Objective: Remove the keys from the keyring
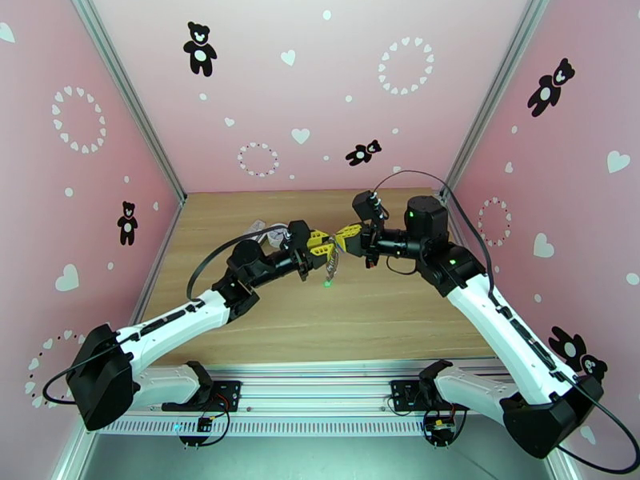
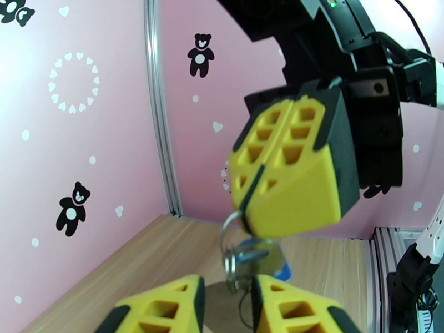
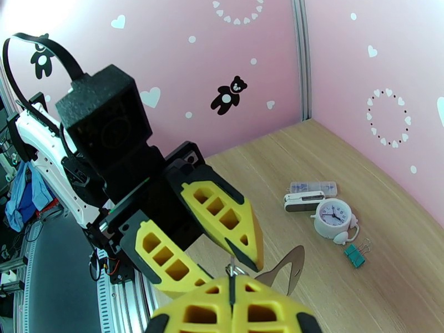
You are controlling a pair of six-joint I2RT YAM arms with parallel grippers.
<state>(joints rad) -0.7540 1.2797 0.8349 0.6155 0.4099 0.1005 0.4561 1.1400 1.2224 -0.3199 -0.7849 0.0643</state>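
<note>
Above the table's middle my two grippers meet tip to tip. My right gripper is shut on the top metal ring of the keyring, which hangs below its yellow fingers. A cluster of small rings and the blue-headed key dangles under it. A green speck, the other key, hangs lowest in the top view. My left gripper has its fingers apart on either side of the dangling cluster, with a narrow gap. The strap loop hangs below the grippers.
At the back left of the table lie a white clock, a teal binder clip, a clear plastic case and a small white-and-black item. Pink walls close the table on three sides.
</note>
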